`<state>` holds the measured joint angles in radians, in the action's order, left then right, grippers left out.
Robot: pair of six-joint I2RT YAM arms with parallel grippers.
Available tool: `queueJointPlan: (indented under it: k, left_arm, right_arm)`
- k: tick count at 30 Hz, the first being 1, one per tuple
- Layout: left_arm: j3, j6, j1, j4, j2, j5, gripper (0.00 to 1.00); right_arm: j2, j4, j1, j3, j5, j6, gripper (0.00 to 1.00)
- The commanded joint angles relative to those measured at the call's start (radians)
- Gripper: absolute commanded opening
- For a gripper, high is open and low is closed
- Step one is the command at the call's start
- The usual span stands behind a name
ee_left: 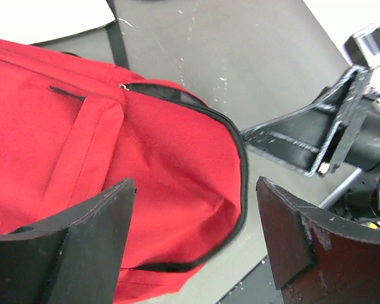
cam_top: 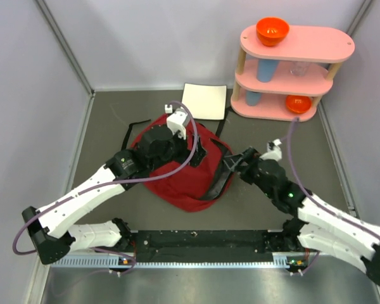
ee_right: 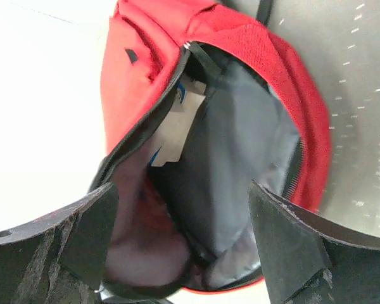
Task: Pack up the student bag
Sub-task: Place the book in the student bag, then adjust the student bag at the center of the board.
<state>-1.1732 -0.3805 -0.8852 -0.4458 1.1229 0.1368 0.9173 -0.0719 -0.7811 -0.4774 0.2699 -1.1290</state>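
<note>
Over the big dark red fabric backpack with black straps, which lies flat on the grey counter, the left claw hangs with its fingers wide apart. At the backpack's unzipped mouth the right claw is spread open too. There's some white paper tucked inside against the grey lining.

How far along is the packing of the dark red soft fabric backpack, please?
Done: the dark red fabric backpack lies unzipped, with a white blue-printed flat item inside. In hand: nothing; the left gripper hangs open over the bag and the right gripper open at its mouth. Left, probably: a white flat rectangular sheet lies outside beyond the bag, which is not yet closed.
</note>
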Motion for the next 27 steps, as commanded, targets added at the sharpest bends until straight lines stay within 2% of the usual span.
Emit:
queueJointPlan:
  k: [1,3,5,7,8,10,11,13,18,20,23,27]
  left_arm:
    - [0.015,0.034,0.000,0.038,-0.015,-0.109,0.84]
    - [0.035,0.022,0.000,0.033,-0.043,-0.086,0.84]
    - [0.078,-0.007,0.000,0.029,-0.090,0.025,0.85]
    - [0.124,-0.067,0.005,0.013,-0.118,0.113,0.87]
    - [0.139,-0.089,0.018,-0.013,-0.138,0.171,0.88]
    - [0.193,-0.173,0.041,-0.040,-0.149,0.205,0.88]
    - [0.213,-0.204,0.073,-0.065,-0.153,0.207,0.88]
    - [0.275,-0.290,0.106,-0.087,-0.158,0.176,0.85]
    - [0.411,-0.397,0.187,-0.045,-0.163,0.031,0.81]
    - [0.461,-0.435,0.216,-0.037,-0.161,0.001,0.71]
    - [0.518,-0.460,0.219,-0.016,-0.179,-0.017,0.66]
    - [0.590,-0.492,0.221,-0.016,-0.195,-0.014,0.66]
  right_arm:
    - [-0.268,0.236,0.008,0.045,0.178,0.058,0.81]
    - [-0.328,0.259,0.009,0.039,0.180,0.109,0.81]
    - [-0.371,0.256,0.009,0.017,0.145,0.180,0.81]
    - [-0.356,0.247,0.008,-0.035,0.094,0.234,0.80]
    - [-0.309,0.242,0.008,-0.055,0.022,0.286,0.79]
    - [-0.246,0.241,0.008,-0.124,-0.062,0.327,0.76]
    - [-0.172,0.239,0.006,-0.141,-0.136,0.343,0.73]
    - [-0.108,0.239,-0.006,-0.182,-0.185,0.353,0.68]
    - [0.018,0.173,-0.121,-0.211,-0.218,0.388,0.62]
    - [0.061,0.161,-0.144,-0.225,-0.267,0.399,0.59]
    - [0.130,0.188,-0.184,-0.262,-0.287,0.440,0.57]
    - [0.192,0.212,-0.230,-0.288,-0.291,0.466,0.54]
